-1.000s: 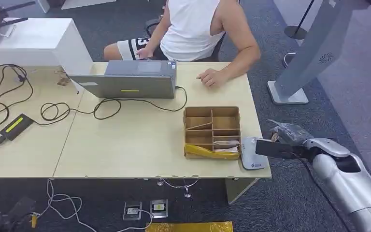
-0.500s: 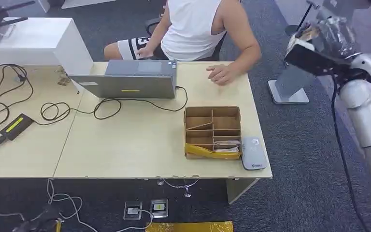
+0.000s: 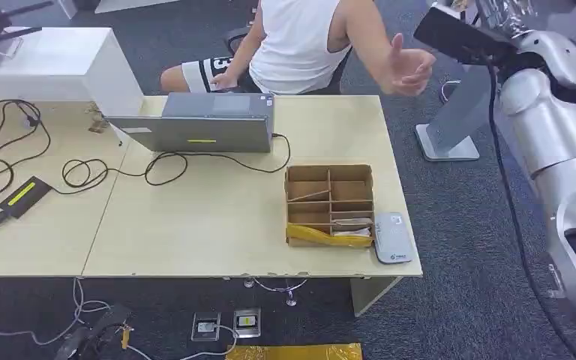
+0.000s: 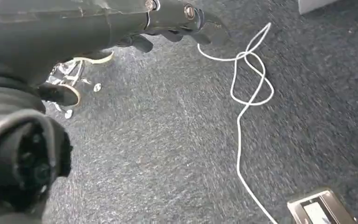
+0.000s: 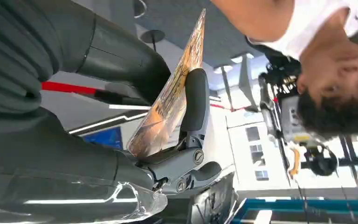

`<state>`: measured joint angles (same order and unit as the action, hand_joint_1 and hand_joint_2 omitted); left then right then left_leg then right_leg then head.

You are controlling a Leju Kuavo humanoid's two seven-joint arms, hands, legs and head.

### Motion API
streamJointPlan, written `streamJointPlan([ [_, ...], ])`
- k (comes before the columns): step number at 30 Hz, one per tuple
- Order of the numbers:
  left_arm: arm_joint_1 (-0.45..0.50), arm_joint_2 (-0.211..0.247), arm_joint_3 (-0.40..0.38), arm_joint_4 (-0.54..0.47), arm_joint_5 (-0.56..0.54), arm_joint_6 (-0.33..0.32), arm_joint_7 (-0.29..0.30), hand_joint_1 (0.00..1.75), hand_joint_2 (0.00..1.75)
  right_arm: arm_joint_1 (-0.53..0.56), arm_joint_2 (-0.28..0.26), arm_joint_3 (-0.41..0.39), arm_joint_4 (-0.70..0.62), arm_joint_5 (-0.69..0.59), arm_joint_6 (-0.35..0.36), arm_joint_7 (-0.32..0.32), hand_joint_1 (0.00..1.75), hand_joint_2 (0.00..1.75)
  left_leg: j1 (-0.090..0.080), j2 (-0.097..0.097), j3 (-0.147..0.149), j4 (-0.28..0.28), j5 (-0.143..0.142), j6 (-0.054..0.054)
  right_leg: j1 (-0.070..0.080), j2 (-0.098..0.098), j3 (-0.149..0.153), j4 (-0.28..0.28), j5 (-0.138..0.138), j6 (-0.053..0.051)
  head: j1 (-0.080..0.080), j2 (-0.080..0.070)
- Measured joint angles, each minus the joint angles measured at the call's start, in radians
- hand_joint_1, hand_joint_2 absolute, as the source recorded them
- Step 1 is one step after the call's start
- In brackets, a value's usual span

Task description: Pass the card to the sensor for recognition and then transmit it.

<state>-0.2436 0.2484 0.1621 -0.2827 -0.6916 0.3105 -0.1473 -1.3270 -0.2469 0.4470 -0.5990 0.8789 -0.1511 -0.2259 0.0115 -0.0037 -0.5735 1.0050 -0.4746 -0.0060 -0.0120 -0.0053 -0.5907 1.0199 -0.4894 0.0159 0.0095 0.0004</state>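
The right hand (image 5: pixel 168 140) is pinching the card (image 5: pixel 170 100) between its thick grey thumb and a darker finger, holding it up off the table beyond the far right corner, toward a seated person's raised open hand (image 3: pixel 409 67). Seen edge-on from the right wrist, the card is a thin, flat, glossy sheet with orange-brown print; its long axis is running out from the hand, its free end pointing away from the wrist toward the person. In the head view the silver right arm (image 3: pixel 555 142) is reaching up along the right edge.

The grey, rounded sensor (image 3: pixel 392 237) is lying flat at the tabletop's near right corner, just beside a brown cardboard divider box (image 3: pixel 330 204) (a yellow strip is sitting in its near compartment).

The left hand (image 4: pixel 177 21) is hanging over grey carpet, its dark fingers stretched open with nothing in them, near a looped white cable (image 4: pixel 249 79).
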Motion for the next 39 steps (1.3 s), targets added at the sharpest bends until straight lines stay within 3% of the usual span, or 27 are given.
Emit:
streamJointPlan([
  [7, -0.009, -0.013, -0.018, 0.003, -0.006, -0.01, 0.014, 0.0, 0.0, 0.011, 0.039, 0.045, 0.103, 0.045, 0.012, 0.055, 1.75, 1.75, 0.0, 0.0, 0.0, 0.0, 0.0, 0.0, 0.0, 0.0, 0.0, 0.0, 0.0, 0.0, 0.0, 0.0],
  [17, -0.007, -0.018, -0.025, 0.009, 0.008, -0.007, 0.016, 0.0, 0.0, 0.023, 0.063, 0.076, 0.18, 0.045, 0.022, 0.063, 1.75, 1.75, 0.0, 0.0, 0.0, 0.0, 0.0, 0.0, 0.0, 0.0, 0.0, 0.0, 0.0, 0.0, -0.001, 0.0],
  [18, -0.007, -0.018, -0.025, 0.01, 0.01, -0.007, 0.016, 0.0, 0.0, 0.023, 0.065, 0.078, 0.183, 0.045, 0.023, 0.063, 1.62, 1.75, 0.0, 0.0, 0.0, 0.0, 0.0, 0.0, 0.0, 0.0, 0.0, 0.0, 0.0, 0.0, 0.0, 0.0],
  [19, -0.007, -0.018, -0.025, 0.01, 0.011, -0.007, 0.016, 0.0, 0.0, 0.024, 0.065, 0.079, 0.186, 0.045, 0.023, 0.063, 0.72, 1.75, 0.0, 0.0, 0.0, 0.0, 0.0, 0.0, 0.0, 0.0, 0.0, 0.0, 0.0, 0.0, -0.001, 0.0],
  [20, -0.007, -0.018, -0.025, 0.011, 0.011, -0.007, 0.016, 0.0, 0.0, 0.024, 0.066, 0.079, 0.189, 0.045, 0.024, 0.063, 0.09, 1.75, 0.0, 0.0, 0.0, 0.0, 0.0, 0.0, 0.0, 0.0, 0.0, 0.0, 0.0, 0.0, 0.0, 0.0],
  [21, -0.006, -0.018, -0.025, 0.011, 0.011, -0.007, 0.016, 0.0, 0.0, 0.024, 0.067, 0.079, 0.193, 0.045, 0.024, 0.063, 0.0, 1.75, 0.0, 0.0, 0.0, 0.0, 0.0, 0.0, 0.0, 0.0, 0.0, 0.0, 0.0, 0.0, 0.0, 0.0],
  [28, -0.004, -0.021, -0.025, 0.015, 0.017, -0.004, 0.016, 0.0, 0.0, 0.028, 0.072, 0.085, 0.213, 0.045, 0.001, 0.063, 0.0, 1.75, 0.0, 0.0, 0.0, 0.0, 0.0, 0.0, 0.0, 0.0, 0.0, 0.0, 0.0, 0.0, 0.0, 0.0],
  [29, -0.004, -0.021, -0.026, 0.016, 0.018, -0.003, 0.016, 0.0, 0.0, 0.028, 0.073, 0.086, 0.215, 0.045, -0.005, 0.06, 0.0, 0.0, 0.0, 0.0, 0.0, 0.0, 0.0, 0.0, 0.0, 0.0, 0.0, 0.0, 0.0, 0.0, 0.0, 0.0],
  [35, 0.018, -0.025, -0.026, 0.023, 0.035, 0.017, 0.016, 0.0, 0.0, 0.028, 0.077, 0.087, 0.225, -0.02, -0.062, -0.02, 0.0, 0.0, 0.0, 0.0, 0.0, 0.0, 0.0, 0.0, 0.0, 0.001, 0.0, 0.0, 0.0, 0.0, 0.0, 0.0],
  [36, 0.023, -0.025, -0.026, 0.026, 0.037, 0.021, 0.016, 0.0, 0.0, 0.028, 0.079, 0.081, 0.225, -0.043, -0.061, -0.04, 0.0, 1.75, 0.0, 0.0, 0.0, 0.0, 0.0, 0.0, 0.0, 0.001, 0.0, 0.0, 0.0, 0.0, 0.0, 0.0],
  [39, 0.04, -0.024, -0.025, 0.032, 0.046, 0.031, 0.016, 0.0, 0.0, 0.028, 0.084, 0.059, 0.224, -0.119, -0.046, -0.101, 0.0, 1.75, 0.0, 0.0, 0.0, 0.0, 0.0, 0.0, 0.0, 0.001, 0.0, 0.0, 0.0, 0.0, 0.0, 0.0],
])
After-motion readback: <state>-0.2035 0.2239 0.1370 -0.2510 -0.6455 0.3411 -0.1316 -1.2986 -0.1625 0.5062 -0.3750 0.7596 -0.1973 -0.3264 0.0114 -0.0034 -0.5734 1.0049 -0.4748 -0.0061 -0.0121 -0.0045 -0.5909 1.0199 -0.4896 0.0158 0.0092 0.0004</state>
